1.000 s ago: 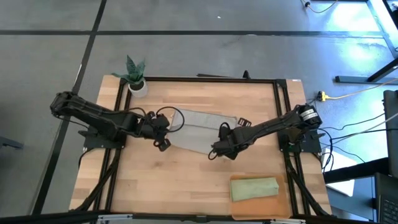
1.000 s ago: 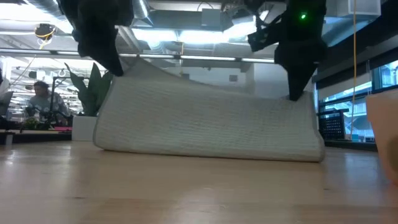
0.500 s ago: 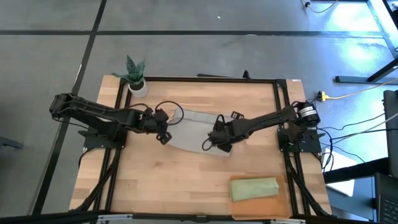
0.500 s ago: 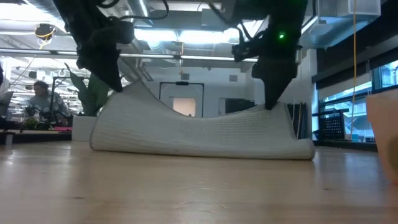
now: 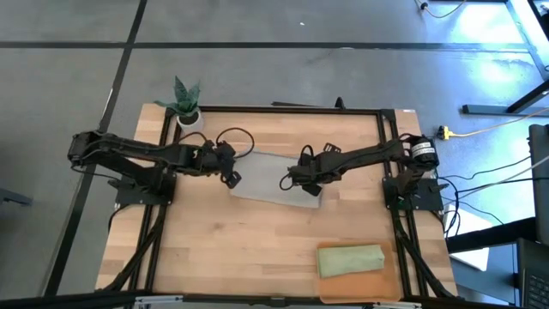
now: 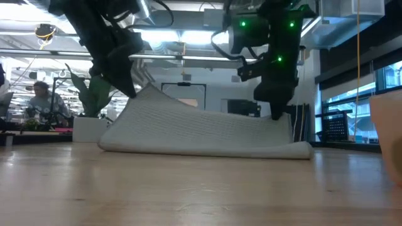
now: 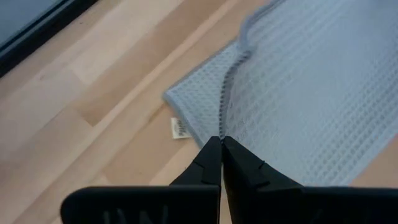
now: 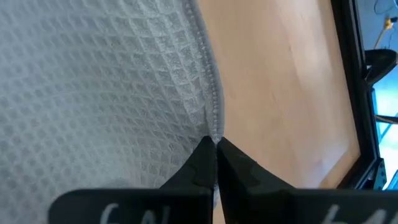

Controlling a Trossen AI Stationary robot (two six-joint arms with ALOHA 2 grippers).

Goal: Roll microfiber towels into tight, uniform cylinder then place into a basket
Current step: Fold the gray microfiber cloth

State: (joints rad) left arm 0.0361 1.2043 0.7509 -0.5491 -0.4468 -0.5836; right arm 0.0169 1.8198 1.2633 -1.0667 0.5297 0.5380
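Observation:
A light grey towel lies mid-table, doubled over, with its fold on the wood at the near side and its upper edge raised. My left gripper is shut on that edge at the towel's left end. My right gripper is shut on it at the right end. In the left wrist view the lower layer lies flat, with a small white tag at its corner. A sage green towel lies folded in the orange-brown basket at the near right. My left gripper pinches the towel's stitched hem between its two fingers, near the left corner of the raised edge, slanting down from the table's left. That end is lifted, and the cloth slopes down to the fold on the table. My right gripper pinches the stitched hem between its two fingers, near the right corner of the raised edge, pointing steeply down. This end hangs lower than the left one. The edge between the two grips sags slightly.
A white plant pot stands at the far left corner. Black frame rails run along the table's sides. Bare wood stretches from the towel to the near edge. A person sits in the room beyond the table.
Both grippers have carried the held edge toward the table's far edge and downward. The raised layer has come down over the layer beneath, while the fold at the near side stays on the wood. The towel stands lower than a second ago.

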